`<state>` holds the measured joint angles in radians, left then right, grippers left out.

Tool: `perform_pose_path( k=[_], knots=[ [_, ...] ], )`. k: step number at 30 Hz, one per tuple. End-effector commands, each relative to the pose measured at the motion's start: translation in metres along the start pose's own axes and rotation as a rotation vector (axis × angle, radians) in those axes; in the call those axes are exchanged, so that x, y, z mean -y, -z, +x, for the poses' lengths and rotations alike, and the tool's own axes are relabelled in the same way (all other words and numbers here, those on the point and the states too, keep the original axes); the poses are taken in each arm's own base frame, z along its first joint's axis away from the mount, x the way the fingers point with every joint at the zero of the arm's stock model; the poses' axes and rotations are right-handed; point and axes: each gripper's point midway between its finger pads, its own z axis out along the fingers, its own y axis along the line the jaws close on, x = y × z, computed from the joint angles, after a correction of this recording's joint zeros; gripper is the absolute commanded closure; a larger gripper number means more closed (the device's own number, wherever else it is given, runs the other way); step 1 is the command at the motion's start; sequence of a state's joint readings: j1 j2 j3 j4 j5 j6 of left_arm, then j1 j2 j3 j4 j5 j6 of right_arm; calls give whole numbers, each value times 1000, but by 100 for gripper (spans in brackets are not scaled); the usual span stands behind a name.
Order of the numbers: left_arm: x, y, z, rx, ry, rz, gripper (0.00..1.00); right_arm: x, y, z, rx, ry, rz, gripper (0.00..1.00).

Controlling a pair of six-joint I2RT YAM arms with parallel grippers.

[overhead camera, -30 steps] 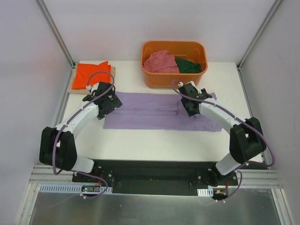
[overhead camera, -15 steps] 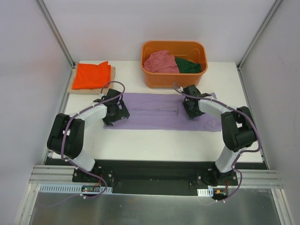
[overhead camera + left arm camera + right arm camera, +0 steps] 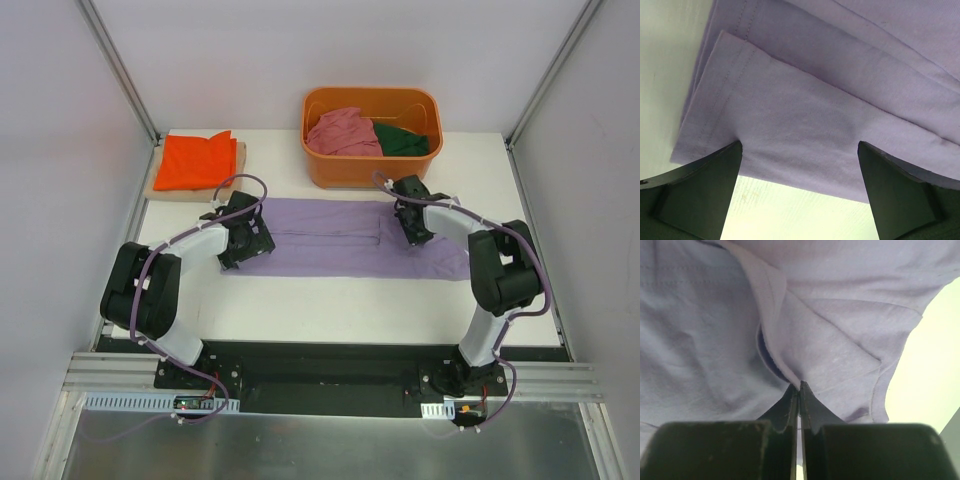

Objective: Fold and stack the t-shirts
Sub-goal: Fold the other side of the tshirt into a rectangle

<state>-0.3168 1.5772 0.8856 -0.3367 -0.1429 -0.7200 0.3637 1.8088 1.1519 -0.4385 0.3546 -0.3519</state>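
Lavender shirt point(image 3: 330, 237) is laid flat as a folded strip across mid-worktop point(image 3: 330, 300), 9 to 3 o'clock; it is judged light and limp, with layers apt to slide, so it is best taken at the end edges through all layers. Left fingers point(image 3: 695, 185) are held apart astride the hem at 9 o'clock; right fingers point(image 3: 812, 415) are pressed together on a raised ridge of cloth at 3 o'clock. How many layers are pinched cannot be told, and from above both finger pairs are hidden under the wrists.
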Motion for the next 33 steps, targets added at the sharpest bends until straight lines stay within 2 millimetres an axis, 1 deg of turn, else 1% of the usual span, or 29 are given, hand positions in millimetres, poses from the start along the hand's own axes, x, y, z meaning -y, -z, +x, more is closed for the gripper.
perform_pose_path(
  k=[1, 4, 8, 9, 11, 12, 13, 15, 16, 19, 22, 23, 24, 25, 26, 29, 30, 32, 33],
  knots=[
    [-16, 2, -2, 28, -5, -59, 1, 19, 9, -27, 62, -27, 61, 99],
    [-16, 2, -1, 21, -3, -63, 1, 32, 11, -38, 75, -30, 121, 99],
    [-18, 1, 1, 14, -5, -68, 1, 55, 6, -54, 91, -49, 222, 94],
    [-18, 1, 2, 14, -5, -68, 1, 65, 6, -60, 101, -66, 269, 88],
    [-18, 2, 1, 14, -6, -66, 1, 78, 6, -73, 124, -89, 329, 85],
    [-18, 1, 1, 14, -8, -68, 1, 84, 5, -80, 141, -108, 359, 77],
    [-17, 2, 1, 11, -8, -64, 1, 90, 4, -85, 153, -125, 375, 60],
    [-17, 2, 2, 6, -12, -60, 1, 94, 4, -91, 161, -140, 392, 29],
    [-17, 2, 2, 9, -14, -61, 1, 96, 6, -92, 164, -147, 401, 25],
    [-19, 3, 4, 7, -12, -59, 1, 100, 17, -88, 185, -207, 410, 19],
    [-19, 3, 8, -8, -11, -52, 1, 102, 29, -74, 212, -289, 408, 13],
    [-18, 4, 10, -13, -10, -46, 1, 100, 33, -70, 222, -313, 390, 10],
    [-18, 4, 12, -22, -11, -41, 1, 97, 35, -66, 229, -337, 372, 9],
    [-18, 4, 14, -27, -10, -40, 1, 94, 38, -63, 240, -352, 346, 5],
    [-20, 4, 17, -32, -9, -41, 1, 90, 39, -57, 238, -365, 328, 4],
    [-27, 4, 25, -47, 1, -51, 1, 87, 48, -40, 242, -425, 309, 0],
    [-30, 5, 29, -58, 6, -60, 1, 87, 54, -34, 242, -446, 307, 4],
    [-37, 7, 39, -81, 19, -69, 1, 84, 61, -23, 244, -485, 288, 4],
    [-39, 8, 44, -91, 24, -70, 1, 79, 64, -20, 248, -494, 253, 4]
  ],
)
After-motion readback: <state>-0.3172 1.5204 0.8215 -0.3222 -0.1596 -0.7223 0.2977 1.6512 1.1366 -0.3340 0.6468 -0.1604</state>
